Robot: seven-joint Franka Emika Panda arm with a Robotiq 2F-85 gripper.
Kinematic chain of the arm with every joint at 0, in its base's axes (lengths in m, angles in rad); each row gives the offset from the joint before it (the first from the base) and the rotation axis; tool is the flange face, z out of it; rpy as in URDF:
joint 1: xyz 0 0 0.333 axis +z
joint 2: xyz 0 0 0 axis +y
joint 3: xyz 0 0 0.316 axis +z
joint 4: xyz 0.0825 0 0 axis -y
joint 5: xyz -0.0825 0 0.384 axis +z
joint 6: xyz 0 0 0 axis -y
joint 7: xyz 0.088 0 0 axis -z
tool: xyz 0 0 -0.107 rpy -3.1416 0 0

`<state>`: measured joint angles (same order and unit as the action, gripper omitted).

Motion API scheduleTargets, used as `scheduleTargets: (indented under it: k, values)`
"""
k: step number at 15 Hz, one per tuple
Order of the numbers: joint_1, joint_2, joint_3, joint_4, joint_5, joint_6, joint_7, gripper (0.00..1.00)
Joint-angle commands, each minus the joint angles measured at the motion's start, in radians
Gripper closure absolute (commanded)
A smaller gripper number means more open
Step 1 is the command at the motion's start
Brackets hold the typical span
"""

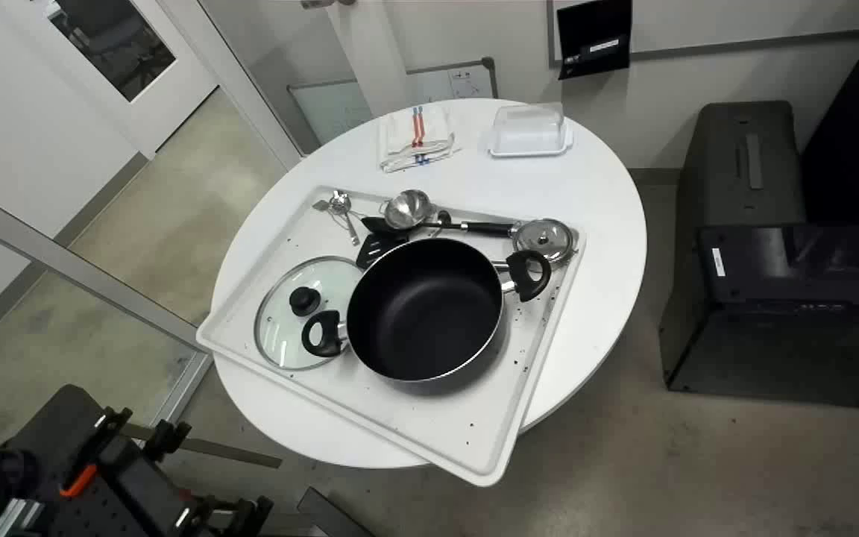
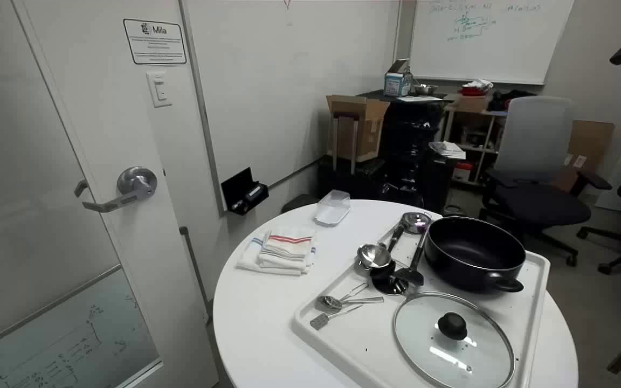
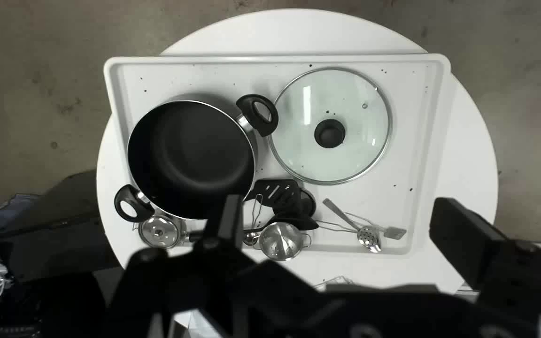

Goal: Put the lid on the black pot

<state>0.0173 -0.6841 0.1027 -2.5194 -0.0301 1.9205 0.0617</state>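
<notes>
Wrist view, end effector [image 3: 338, 209], spread wide

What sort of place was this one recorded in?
Probably an office or research lab rather than a kitchen: an exterior view shows a whiteboard with writing, a wheeled office chair and a printed sign reading "Mila".

Tray [image 3: 406, 155] from above in the wrist view

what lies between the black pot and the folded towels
Between the black pot and the folded towels lie black utensils and a small silver bowl, then a strip of white table nearer the towels; both exterior views show this.
</notes>
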Motion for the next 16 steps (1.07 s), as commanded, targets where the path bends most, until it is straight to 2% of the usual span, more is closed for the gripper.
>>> scheduleTargets:
  k: [1,16]
  values:
    - [0.010,0.001,-0.008,0.003,-0.006,-0.003,0.006,0.00]
    - [0.015,0.028,-0.012,0.007,-0.010,0.011,-0.014,0.00]
